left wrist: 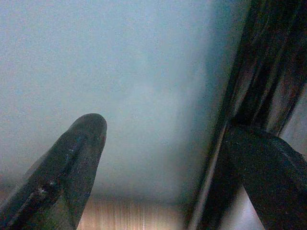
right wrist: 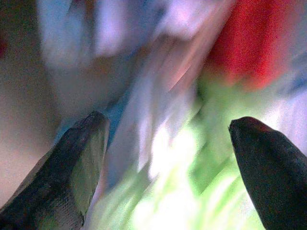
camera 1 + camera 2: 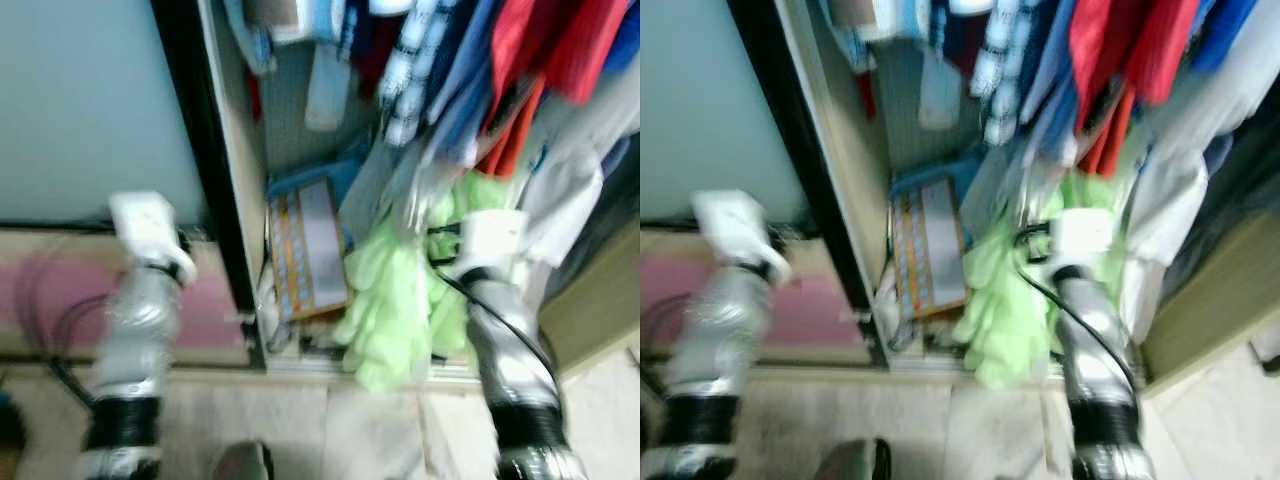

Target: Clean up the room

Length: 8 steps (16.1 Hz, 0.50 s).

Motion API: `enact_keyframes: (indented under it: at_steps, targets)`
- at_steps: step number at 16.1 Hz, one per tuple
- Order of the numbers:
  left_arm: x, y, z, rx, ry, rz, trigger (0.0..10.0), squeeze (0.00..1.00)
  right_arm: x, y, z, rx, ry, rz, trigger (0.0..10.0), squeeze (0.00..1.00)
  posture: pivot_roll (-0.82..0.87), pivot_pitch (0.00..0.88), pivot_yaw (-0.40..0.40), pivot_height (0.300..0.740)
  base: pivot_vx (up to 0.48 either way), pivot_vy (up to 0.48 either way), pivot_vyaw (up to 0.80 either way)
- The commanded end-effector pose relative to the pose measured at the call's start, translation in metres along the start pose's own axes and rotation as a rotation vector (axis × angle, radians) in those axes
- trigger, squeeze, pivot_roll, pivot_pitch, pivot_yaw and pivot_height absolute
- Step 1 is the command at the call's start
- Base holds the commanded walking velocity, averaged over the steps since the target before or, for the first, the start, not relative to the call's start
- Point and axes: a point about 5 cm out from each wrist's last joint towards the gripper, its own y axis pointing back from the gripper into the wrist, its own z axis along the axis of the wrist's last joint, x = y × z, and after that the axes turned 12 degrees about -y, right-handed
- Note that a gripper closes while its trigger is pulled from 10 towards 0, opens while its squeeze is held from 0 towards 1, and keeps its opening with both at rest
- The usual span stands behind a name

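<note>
An open wardrobe holds hanging clothes: a red garment (image 3: 540, 60), a blue-and-white checked shirt (image 3: 415, 60) and a light green garment (image 3: 395, 300) that droops to the wardrobe floor. My right arm (image 3: 505, 340) reaches in beside the green garment. My right gripper (image 2: 169, 120) is open, with blurred green and red cloth just ahead of it and nothing between its fingers. My left arm (image 3: 140, 300) is raised before the frosted sliding door (image 3: 80, 100). My left gripper (image 1: 165, 127) is open and faces the door pane and its black frame (image 1: 249, 72).
A flat printed box (image 3: 308, 250) leans inside the wardrobe at the bottom left, with a blue item behind it. The black door frame (image 3: 200, 150) stands between my arms. A pink sheet is on the lower door panel at the left, a beige cabinet (image 3: 600, 300) at the right. Pale floor tiles (image 3: 370, 430) lie below.
</note>
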Motion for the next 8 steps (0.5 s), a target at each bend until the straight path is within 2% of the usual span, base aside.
enact_keyframes:
  at_steps: [1, 4, 7, 8]
  targets:
    - [-0.005, 0.01, -0.022, 0.103, 0.016, -0.027, 10.0, 0.0, -0.005, 0.007, -0.012, 0.051, 0.019, -0.036, 10.0, 0.0, 0.01, 0.0, -0.006, 0.74, 0.0, 0.0, 0.0]
    - [0.003, 0.017, -0.022, 0.114, 0.003, -0.009, 10.0, 0.0, -0.01, 0.006, -0.007, 0.031, 0.034, -0.065, 10.0, 0.0, 0.01, 0.0, -0.005, 0.74, 0.0, 0.0, 0.0]
    - [0.007, 0.036, -0.021, 0.129, -0.016, -0.004, 10.0, 0.0, -0.009, 0.025, -0.009, 0.042, 0.037, -0.071, 10.0, 0.0, 0.02, 0.0, -0.007, 0.74, 0.0, 0.0, 0.0]
    - [0.011, 0.048, -0.027, 0.152, -0.029, 0.013, 10.0, 0.0, -0.01, 0.037, -0.012, 0.055, 0.047, -0.052, 10.0, 0.0, 0.03, 0.0, -0.008, 0.74, 0.0, 0.0, 0.0]
